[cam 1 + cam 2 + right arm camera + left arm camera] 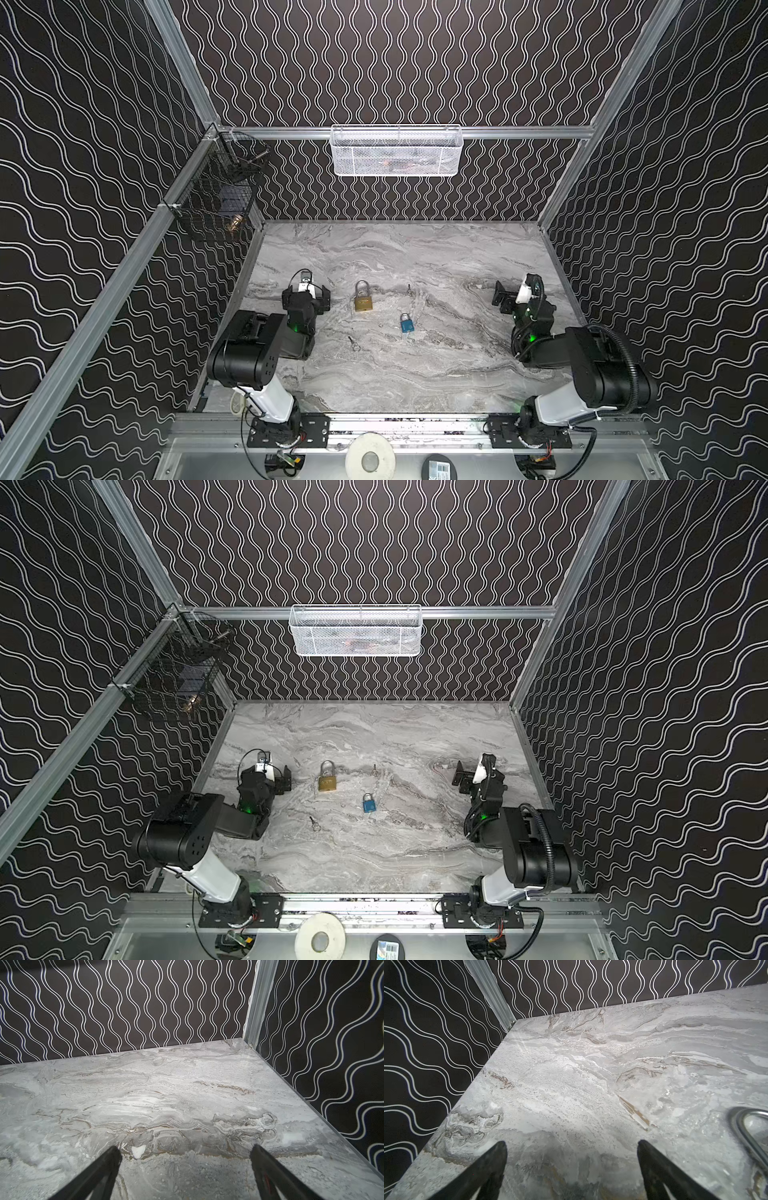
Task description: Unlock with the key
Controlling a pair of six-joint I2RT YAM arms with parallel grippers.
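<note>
A brass padlock [363, 300] [327, 782] lies flat on the marble table [415, 374], and a smaller blue padlock [407, 323] [369, 804] lies nearer and to its right. One small key [409, 289] [375, 769] rests right of the brass padlock. Another key [354, 344] [313, 823] lies nearer, to the left. My left gripper [306, 296] [572, 1145] hangs open and empty just left of the brass padlock, whose shackle [741, 1126] shows in the left wrist view. At the table's right side my right gripper [503, 300] [185, 1149] is open, with bare marble between its fingers.
A white mesh basket [397, 151] hangs on the back rail and a black wire basket [220, 195] on the left rail. Patterned walls close in the table on three sides. A tape roll [370, 459] lies on the front ledge between the arm bases.
</note>
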